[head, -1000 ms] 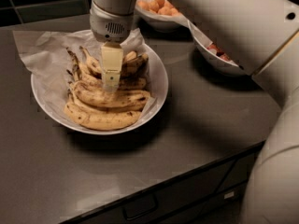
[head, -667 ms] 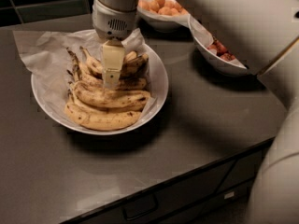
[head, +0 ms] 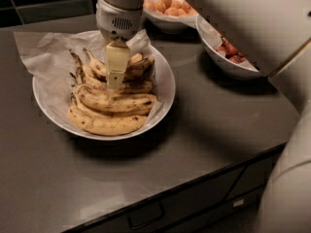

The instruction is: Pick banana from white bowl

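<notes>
Barely shifted since a second ago, the gripper (head: 114, 81), whose grip I cannot tell, sits on the banana (head: 132, 86) in the middle of the white bowl (head: 165, 79), where the crowding neighbouring bananas (head: 104, 125) could be dragged out too.

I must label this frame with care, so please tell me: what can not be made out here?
Camera view: the gripper, low over the white bowl, hides the middle of the bananas; contact unclear.
Camera view: the arm covers part of the red-fruit bowl.
Camera view: the top edge and the arm cut off the orange-fruit bowl.
</notes>
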Robot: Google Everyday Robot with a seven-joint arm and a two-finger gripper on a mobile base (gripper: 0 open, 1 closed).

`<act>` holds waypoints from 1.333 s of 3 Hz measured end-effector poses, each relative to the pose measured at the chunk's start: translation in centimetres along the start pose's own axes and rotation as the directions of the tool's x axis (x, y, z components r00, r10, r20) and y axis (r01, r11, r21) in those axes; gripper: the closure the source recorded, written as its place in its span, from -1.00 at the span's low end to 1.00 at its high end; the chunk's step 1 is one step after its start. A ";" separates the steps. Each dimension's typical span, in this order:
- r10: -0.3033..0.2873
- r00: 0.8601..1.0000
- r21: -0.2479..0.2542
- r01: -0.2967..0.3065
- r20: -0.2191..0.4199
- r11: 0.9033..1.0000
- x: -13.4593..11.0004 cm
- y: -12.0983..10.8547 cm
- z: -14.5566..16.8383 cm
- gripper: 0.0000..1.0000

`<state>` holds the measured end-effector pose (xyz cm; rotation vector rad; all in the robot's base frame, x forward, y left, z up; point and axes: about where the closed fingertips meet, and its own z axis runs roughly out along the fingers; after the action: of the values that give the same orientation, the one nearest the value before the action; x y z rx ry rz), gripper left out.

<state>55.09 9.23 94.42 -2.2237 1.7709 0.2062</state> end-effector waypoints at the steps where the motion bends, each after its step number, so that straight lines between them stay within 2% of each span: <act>1: 0.004 1.000 -0.009 -0.004 -0.008 1.000 0.0 -0.3 0.5 -0.46; 4: 0.035 0.999 -0.011 -0.035 -0.017 0.999 1.0 -0.3 1.1 -0.32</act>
<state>55.74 8.68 93.18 -2.2099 1.8222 0.2061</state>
